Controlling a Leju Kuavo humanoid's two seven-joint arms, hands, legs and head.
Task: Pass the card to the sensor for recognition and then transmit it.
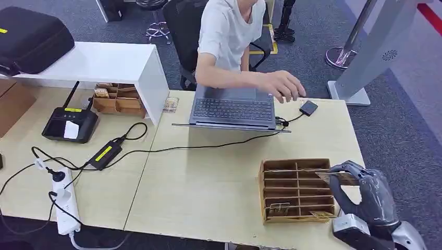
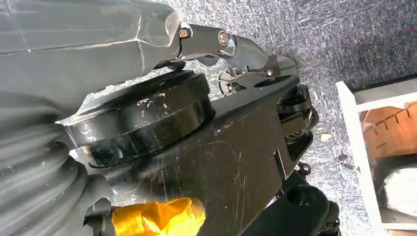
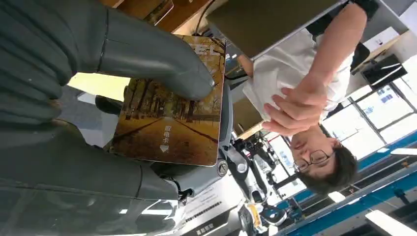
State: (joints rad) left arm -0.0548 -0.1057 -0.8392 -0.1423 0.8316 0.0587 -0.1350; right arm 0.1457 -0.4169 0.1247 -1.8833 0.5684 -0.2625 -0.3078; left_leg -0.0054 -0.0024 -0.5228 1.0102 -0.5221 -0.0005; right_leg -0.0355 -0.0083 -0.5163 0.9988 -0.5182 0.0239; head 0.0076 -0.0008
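Card (image 3: 169,115): brown key card printed with a tree-lined avenue, held by the right hand (image 1: 365,195) above the right edge of the table (image 1: 208,192), just beside the cardboard card tray (image 1: 297,190). In the right wrist view the thumb (image 3: 152,61) presses flat across the printed face and the darker fingers back it from behind; the card stands roughly upright.

Sensor (image 1: 308,108): small dark pad on a cable, at the far right of the table beside the laptop (image 1: 233,110). Well apart from the card. The recognition step is judged not yet done.

Person (image 1: 229,36): seated behind the laptop, one hand (image 1: 284,86) reaching out near the sensor, likely placed to receive the card once it is read.

Cardboard card tray: slotted dividers, a few more cards lying in the near slots; apparently the stock from which cards are drawn.

Left hand (image 2: 64,59): hanging over carpet in the left wrist view; whether its fingers are spread or curled cannot be told.

Other items: handheld terminal (image 1: 69,124), power strip (image 1: 65,200).
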